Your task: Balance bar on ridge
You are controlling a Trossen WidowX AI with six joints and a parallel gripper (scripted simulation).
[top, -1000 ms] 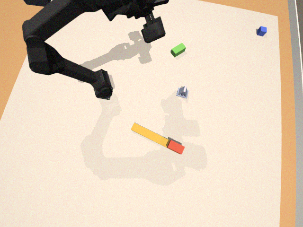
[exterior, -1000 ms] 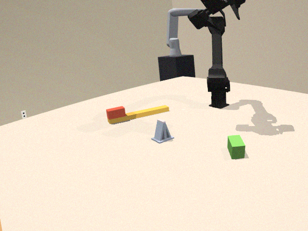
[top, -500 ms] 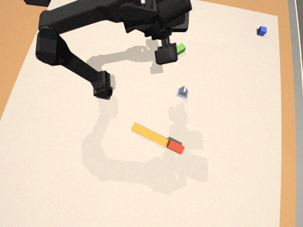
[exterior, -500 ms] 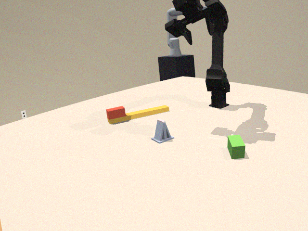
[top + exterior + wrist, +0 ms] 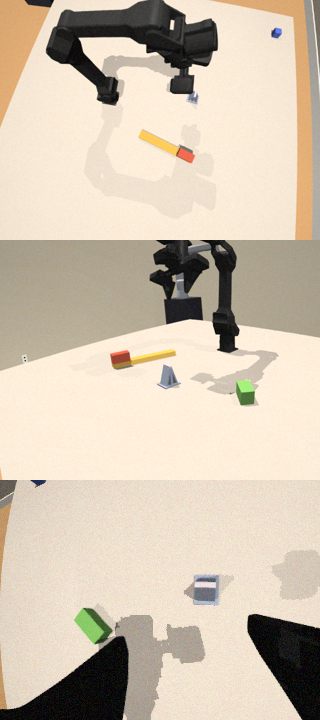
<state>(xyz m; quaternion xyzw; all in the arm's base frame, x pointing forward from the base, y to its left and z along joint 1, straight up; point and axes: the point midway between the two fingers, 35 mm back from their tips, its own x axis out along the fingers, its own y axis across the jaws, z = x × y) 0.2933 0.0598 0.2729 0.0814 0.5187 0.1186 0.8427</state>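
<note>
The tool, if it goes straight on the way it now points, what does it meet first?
Probably the bare table, between the green block and the ridge; depth is unclear.

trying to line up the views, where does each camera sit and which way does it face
Top: overhead, looking down at the table; arm and gripper above the ridge.
Exterior: beyond the table's far side, low, facing the arm's base; gripper open, raised.
Wrist: on the gripper, looking down; both fingers frame it.
Shared: ridge in all three; bar in top and exterior; green block in exterior and wrist.
</note>
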